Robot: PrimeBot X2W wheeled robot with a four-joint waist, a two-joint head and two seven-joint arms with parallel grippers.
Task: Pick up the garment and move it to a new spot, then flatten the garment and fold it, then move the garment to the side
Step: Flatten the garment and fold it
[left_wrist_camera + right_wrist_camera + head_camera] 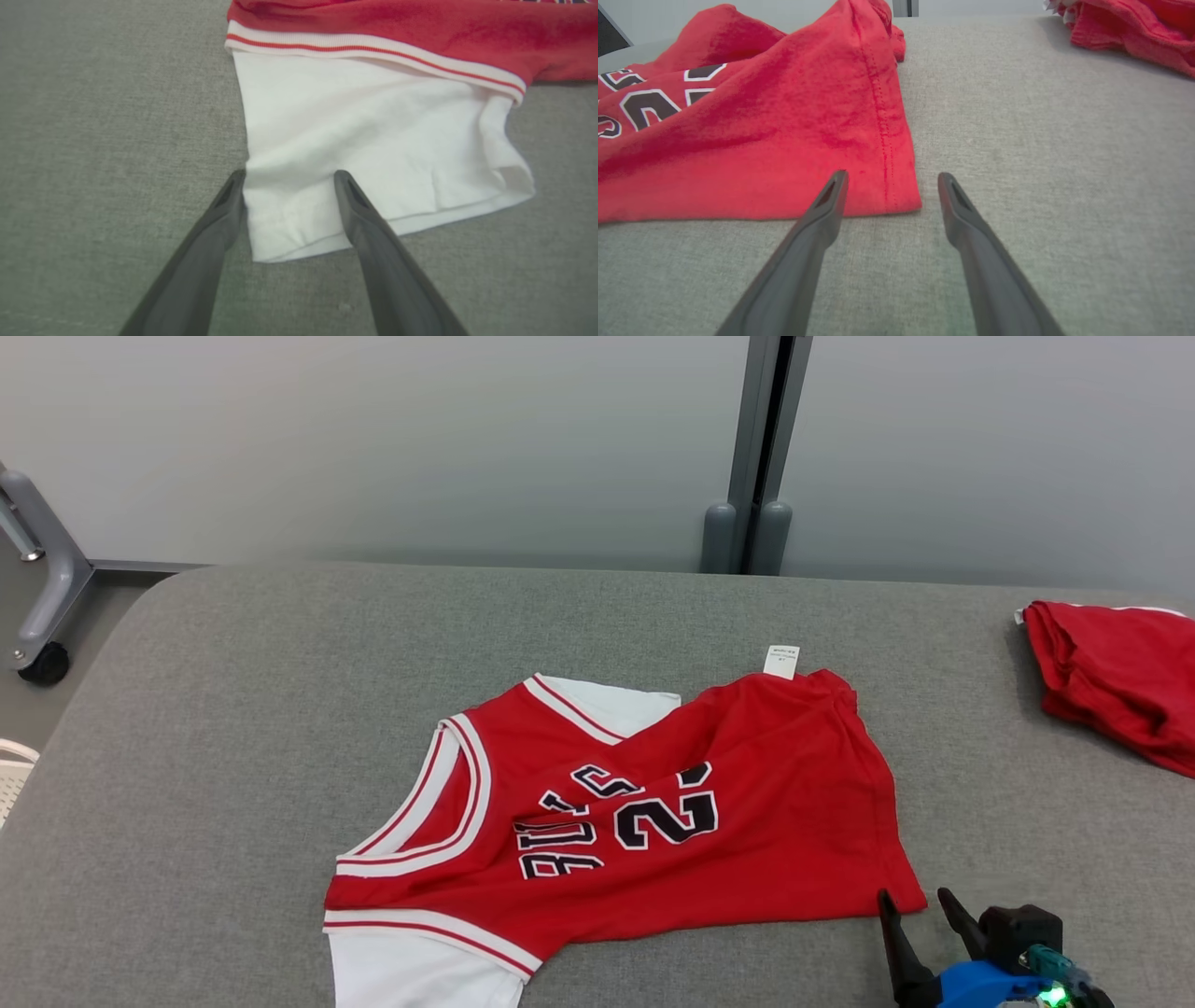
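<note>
Crumpled red basketball jersey with white sleeves [653, 821] on grey fabric surface [233, 709], long axis left-right, collar leftward, hem rightward, left gripper [290, 176] spread at near sleeve, right gripper [913, 896] spread at hem corner

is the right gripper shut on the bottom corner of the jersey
No, the right gripper stands open, and the hem corner of the red jersey lies loose on the grey table between its spread fingers.

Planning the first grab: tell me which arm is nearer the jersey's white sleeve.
Left. The left jaws stand open at the white sleeve, one finger over its cloth. The right jaws stand open by the red hem corner, at the jersey's other end.
</note>
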